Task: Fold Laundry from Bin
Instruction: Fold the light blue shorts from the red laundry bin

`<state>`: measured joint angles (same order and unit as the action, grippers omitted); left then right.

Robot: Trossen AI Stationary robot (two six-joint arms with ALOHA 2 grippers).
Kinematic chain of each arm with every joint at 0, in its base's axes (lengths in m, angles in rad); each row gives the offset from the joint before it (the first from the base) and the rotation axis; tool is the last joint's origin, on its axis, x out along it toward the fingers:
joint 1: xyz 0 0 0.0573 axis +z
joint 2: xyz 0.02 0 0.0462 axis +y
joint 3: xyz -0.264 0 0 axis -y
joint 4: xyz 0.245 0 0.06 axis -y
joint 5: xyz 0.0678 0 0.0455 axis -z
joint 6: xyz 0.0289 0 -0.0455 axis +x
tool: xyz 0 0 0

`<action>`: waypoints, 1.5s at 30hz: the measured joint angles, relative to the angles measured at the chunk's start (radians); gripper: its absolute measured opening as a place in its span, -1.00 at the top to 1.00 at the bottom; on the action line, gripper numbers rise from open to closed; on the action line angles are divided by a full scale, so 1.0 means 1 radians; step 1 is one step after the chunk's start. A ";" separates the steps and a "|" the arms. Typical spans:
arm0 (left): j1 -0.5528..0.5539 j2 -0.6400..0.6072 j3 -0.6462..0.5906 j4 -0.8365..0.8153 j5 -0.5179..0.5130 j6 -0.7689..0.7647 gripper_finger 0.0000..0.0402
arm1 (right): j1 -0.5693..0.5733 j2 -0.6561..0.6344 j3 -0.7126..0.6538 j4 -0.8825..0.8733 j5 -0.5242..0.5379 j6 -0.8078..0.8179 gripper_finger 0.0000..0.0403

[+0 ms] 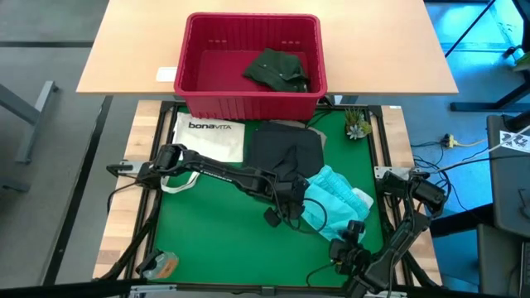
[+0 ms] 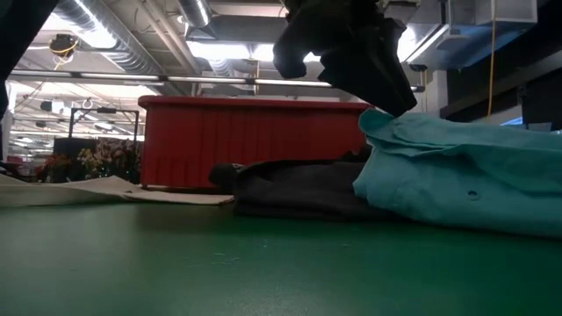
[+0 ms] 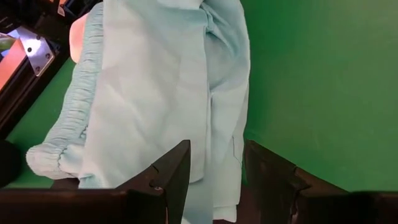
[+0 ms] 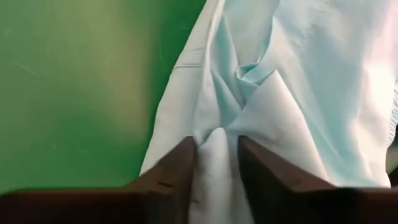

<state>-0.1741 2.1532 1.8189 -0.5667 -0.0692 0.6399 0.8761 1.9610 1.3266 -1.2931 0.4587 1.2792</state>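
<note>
My left end effector (image 3: 214,180) sits over the near edge of the light turquoise garment (image 1: 335,199), fingers set apart with a strip of that cloth running between them; whether they press it I cannot tell. My right end effector (image 4: 217,165) has a fold of the same garment bunched between its two fingers, which close in on it from both sides. The turquoise garment lies crumpled on the green table (image 1: 215,240), its far edge overlapping the dark grey garment (image 1: 281,149), whose near part my left arm hides from above. The red bin (image 1: 252,66) stands at the table's far side with the dark green garment (image 1: 277,68) inside. The white tote bag (image 1: 209,136) lies beside the grey garment. In the low view my arm's dark bulk hangs above the turquoise garment's left end
</note>
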 joint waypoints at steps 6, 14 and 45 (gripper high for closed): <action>0.000 0.000 0.000 0.000 0.000 -0.002 0.27 | 0.000 0.000 0.000 -0.079 -0.005 0.057 0.95; 0.000 0.000 0.000 0.000 0.000 -0.002 0.27 | 0.001 -0.056 0.000 -0.250 -0.003 0.155 0.97; 0.000 0.000 0.000 0.050 0.000 -0.005 0.27 | 0.000 -0.175 -0.347 -0.268 -0.231 0.340 0.85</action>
<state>-0.1743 2.1529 1.8189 -0.5163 -0.0692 0.6346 0.8764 1.7855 0.9798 -1.5608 0.2276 1.6197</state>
